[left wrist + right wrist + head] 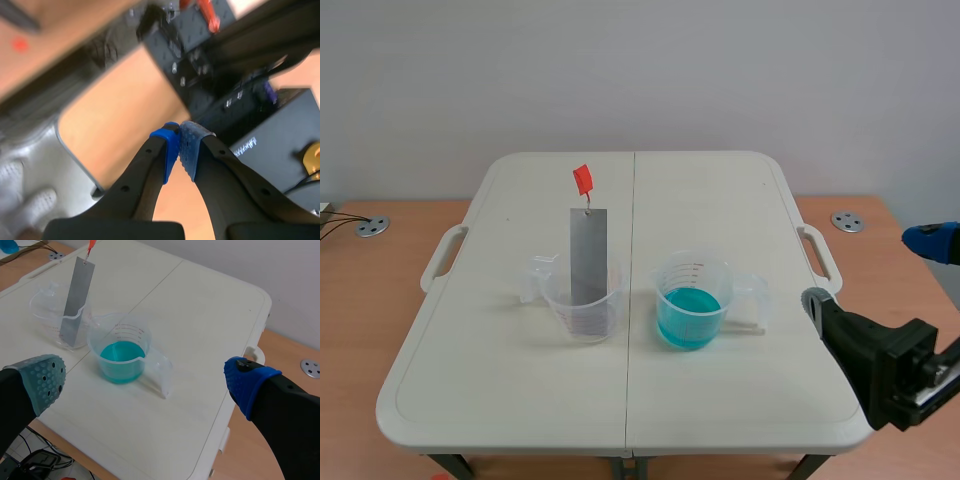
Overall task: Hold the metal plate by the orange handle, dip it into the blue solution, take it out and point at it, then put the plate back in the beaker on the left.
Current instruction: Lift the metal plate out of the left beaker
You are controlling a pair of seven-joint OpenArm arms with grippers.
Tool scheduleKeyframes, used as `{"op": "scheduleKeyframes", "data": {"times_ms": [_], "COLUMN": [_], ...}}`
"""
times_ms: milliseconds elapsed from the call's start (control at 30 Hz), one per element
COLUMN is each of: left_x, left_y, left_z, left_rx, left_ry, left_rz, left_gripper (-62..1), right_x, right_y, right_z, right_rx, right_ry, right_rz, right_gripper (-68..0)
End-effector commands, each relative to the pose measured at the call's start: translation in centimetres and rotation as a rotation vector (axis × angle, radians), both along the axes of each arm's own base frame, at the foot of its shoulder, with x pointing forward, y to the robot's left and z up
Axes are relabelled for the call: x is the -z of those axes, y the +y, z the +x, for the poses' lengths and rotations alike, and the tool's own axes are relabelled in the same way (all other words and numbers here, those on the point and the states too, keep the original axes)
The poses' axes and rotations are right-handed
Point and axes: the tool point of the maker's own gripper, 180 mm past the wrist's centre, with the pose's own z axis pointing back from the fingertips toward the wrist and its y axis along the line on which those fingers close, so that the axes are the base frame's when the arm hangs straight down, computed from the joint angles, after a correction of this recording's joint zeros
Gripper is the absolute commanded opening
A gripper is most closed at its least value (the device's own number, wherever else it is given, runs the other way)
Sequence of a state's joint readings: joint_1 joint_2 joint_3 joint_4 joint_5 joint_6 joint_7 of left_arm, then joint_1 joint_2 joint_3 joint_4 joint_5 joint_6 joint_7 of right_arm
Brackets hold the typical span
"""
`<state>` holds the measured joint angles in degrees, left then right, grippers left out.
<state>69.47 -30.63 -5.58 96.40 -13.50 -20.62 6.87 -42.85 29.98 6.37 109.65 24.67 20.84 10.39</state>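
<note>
Right claw hangs low over the near right corner of the white surface, and it's wide apart: grey-green pad on one side, blue pad on the other, nothing between them, nothing touched. Left claw is off the surface over brown wood and black gear, its pads pressed flat together with nothing in them. From the rounded near edge a broad stretch of white runs up to the two beakers, so there's room ahead of the right claw. The beakers stand mid-surface, one on each side of the centre seam, side by side but apart. Nearest the right claw is the beaker with the blue solution, roughly half full, its handle turned toward the right edge. Across the seam sits the left beaker, and in it stands the metal plate, close to upright, rising well above the rim. At its top is the orange handle, free on all sides. Beyond that, more white out to the far edge, with a carry handle on each side edge.
</note>
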Motion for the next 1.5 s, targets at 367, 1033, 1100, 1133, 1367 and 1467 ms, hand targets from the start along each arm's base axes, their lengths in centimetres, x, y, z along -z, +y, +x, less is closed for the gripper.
{"op": "scheduleKeyframes", "data": {"times_ms": [367,1033,1100,1133,1367,1467], "left_x": [4.1,7.2,7.2,7.2,7.2,7.2], "left_y": [1.1,2.6,2.6,2.6,2.6,2.6], "left_z": [-6.5,-9.0,-9.0,-9.0,-9.0,-9.0], "left_rx": [-0.096,-0.107,-0.107,-0.107,-0.107,-0.107], "left_ry": [0.135,0.225,0.227,0.227,0.227,0.226], "left_rz": [-0.039,0.004,0.006,0.006,0.006,0.005], "left_gripper": [-59.0,-59.0,-59.0,-59.0,-59.0,-59.0], "right_x": [-2.1,-3.2,-3.3,-3.3,-2.8,-2.7], "right_y": [2.1,8.1,8.6,8.8,10.2,11.1], "right_z": [2.9,9.1,9.6,9.9,12.0,12.8], "right_rx": [-0.05,-0.115,-0.122,-0.125,-0.129,-0.145], "right_ry": [-0.053,-0.032,-0.035,-0.032,-0.014,-0.005], "right_rz": [0.028,0.216,0.226,0.231,0.264,0.269], "right_gripper": [-1.2,-1.2,-1.2,-1.2,-1.2,-1.2]}}
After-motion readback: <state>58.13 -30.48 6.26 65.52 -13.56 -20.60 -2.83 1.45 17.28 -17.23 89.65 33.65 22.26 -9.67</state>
